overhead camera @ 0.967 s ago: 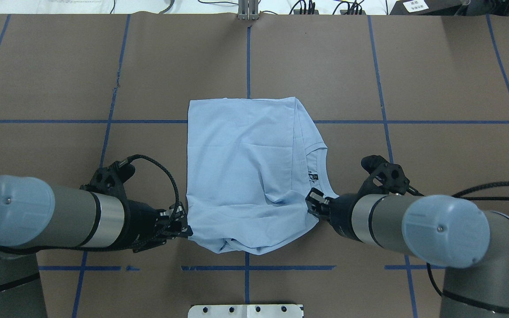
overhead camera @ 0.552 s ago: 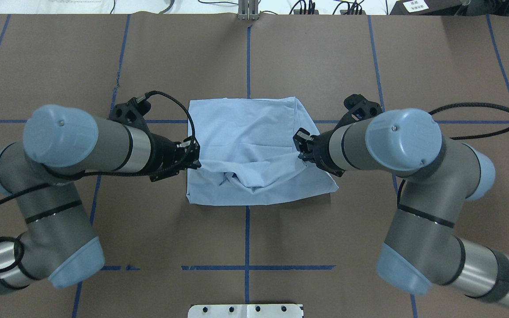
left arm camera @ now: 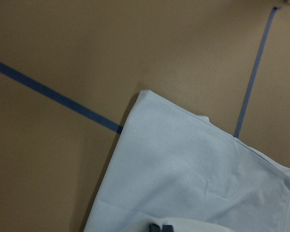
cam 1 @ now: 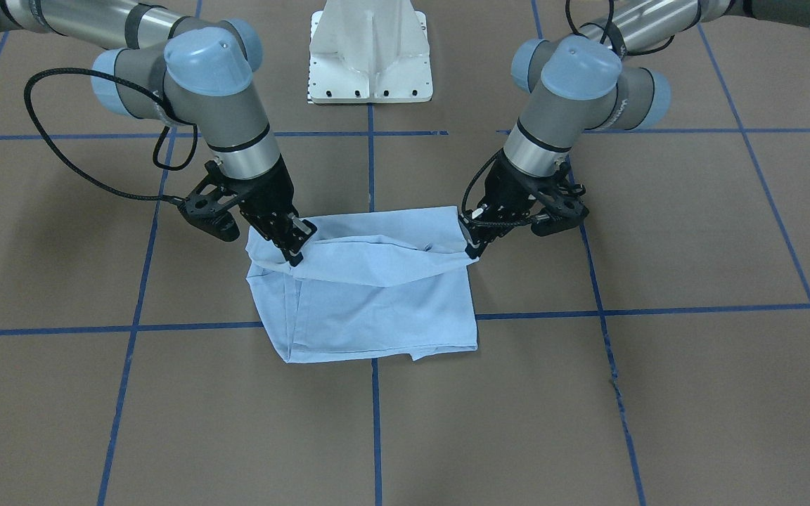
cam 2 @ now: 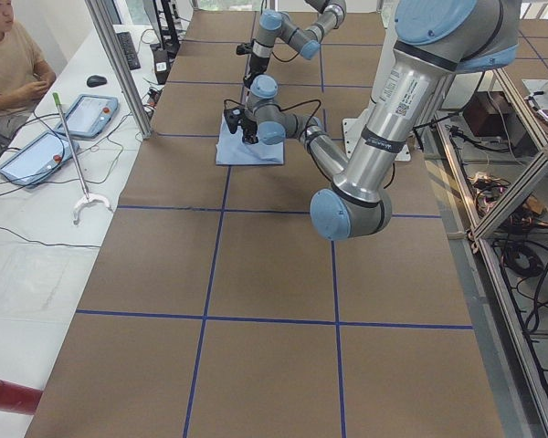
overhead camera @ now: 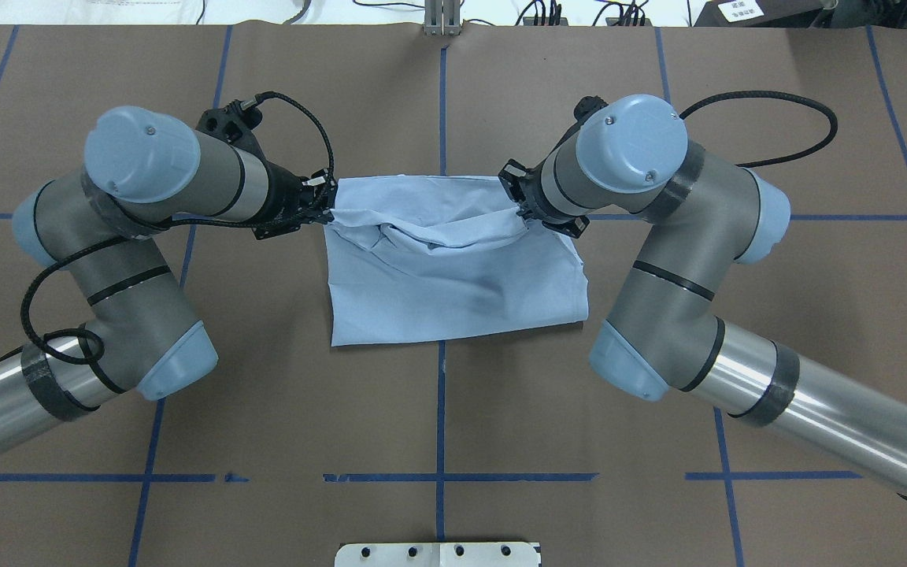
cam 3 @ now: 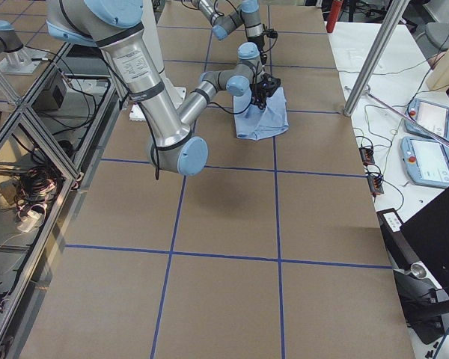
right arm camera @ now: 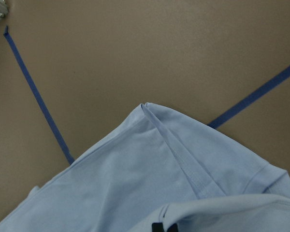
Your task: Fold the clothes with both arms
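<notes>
Across a brown counter (overhead camera: 107,378) marked with blue tape lines (overhead camera: 442,102), the left arm (overhead camera: 217,185) and right arm (overhead camera: 662,260) bend inward over a light blue T-shirt (overhead camera: 461,291), which lies part-folded near the middle on the centre line. The left pincer (overhead camera: 330,209) is clamped on one end of the shirt's turned-over edge and the right pincer (overhead camera: 518,205) on the other. The cloth sags between them above the flat layer.

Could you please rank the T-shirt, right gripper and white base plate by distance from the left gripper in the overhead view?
1. T-shirt: held by the left gripper.
2. Right gripper: across the shirt.
3. White base plate: robot's table edge.
</notes>
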`<act>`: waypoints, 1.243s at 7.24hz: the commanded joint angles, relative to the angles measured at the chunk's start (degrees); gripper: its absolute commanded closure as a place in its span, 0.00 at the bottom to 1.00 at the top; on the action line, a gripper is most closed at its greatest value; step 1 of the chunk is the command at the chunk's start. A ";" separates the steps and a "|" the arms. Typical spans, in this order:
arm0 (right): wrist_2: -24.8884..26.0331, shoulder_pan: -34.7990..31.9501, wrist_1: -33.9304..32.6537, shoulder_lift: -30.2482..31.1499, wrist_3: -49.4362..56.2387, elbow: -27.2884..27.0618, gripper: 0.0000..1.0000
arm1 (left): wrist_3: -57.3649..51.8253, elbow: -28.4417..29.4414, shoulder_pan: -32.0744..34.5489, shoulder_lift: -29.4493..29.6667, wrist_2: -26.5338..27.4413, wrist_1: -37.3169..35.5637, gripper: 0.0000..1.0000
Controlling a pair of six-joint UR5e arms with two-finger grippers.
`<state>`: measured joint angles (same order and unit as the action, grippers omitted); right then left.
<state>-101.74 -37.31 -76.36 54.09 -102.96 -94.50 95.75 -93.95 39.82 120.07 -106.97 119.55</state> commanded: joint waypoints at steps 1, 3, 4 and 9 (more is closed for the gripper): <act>-0.04 -1.53 8.28 -2.84 2.48 10.33 1.00 | -0.47 12.14 2.09 4.53 2.19 8.47 1.00; -3.53 -4.15 13.41 -8.88 10.37 24.37 0.55 | -8.69 27.43 2.89 9.64 8.60 16.64 0.47; -4.34 -6.69 14.56 -11.27 12.76 27.58 0.01 | -14.48 28.29 5.85 9.57 9.23 17.98 0.43; -19.77 -17.50 14.22 -4.21 25.77 23.68 0.00 | -26.05 25.93 11.13 6.95 -1.70 18.00 0.43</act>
<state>-117.45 -51.86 -62.08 46.26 -79.51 -68.62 76.39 -67.00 48.60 128.72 -103.38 137.70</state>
